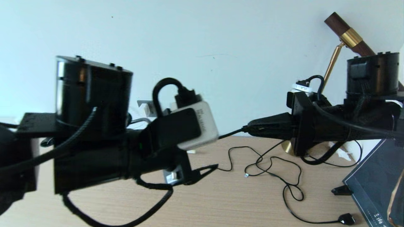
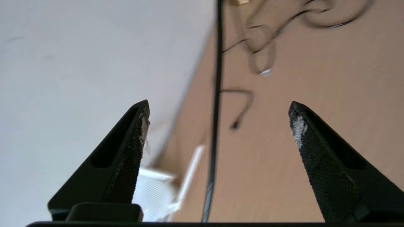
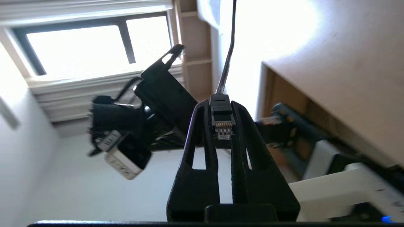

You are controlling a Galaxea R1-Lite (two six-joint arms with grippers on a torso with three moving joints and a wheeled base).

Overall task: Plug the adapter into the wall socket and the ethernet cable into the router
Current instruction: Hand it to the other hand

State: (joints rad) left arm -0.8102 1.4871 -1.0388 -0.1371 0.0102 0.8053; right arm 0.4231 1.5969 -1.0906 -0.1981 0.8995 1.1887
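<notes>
My right gripper [image 3: 221,104] is shut on the small black plug of the ethernet cable [image 3: 222,121], whose gold contacts face the camera. In the head view this right gripper [image 1: 249,127] points left above the table, and the cable [image 1: 232,133] runs off behind my left arm. My left gripper [image 2: 218,105] is open, and the black cable [image 2: 216,126] runs straight through the gap, touching neither finger. Just beneath it the white router [image 2: 154,192] lies by the wall with one antenna [image 2: 192,167] showing. The adapter and the wall socket are partly hidden behind my left arm.
A thin black cord [image 1: 268,170] loops over the wooden table [image 1: 221,205] and ends in a black plug [image 1: 346,218]. A brass lamp [image 1: 331,66] stands at the back right. A dark framed panel [image 1: 375,189] leans at the right edge.
</notes>
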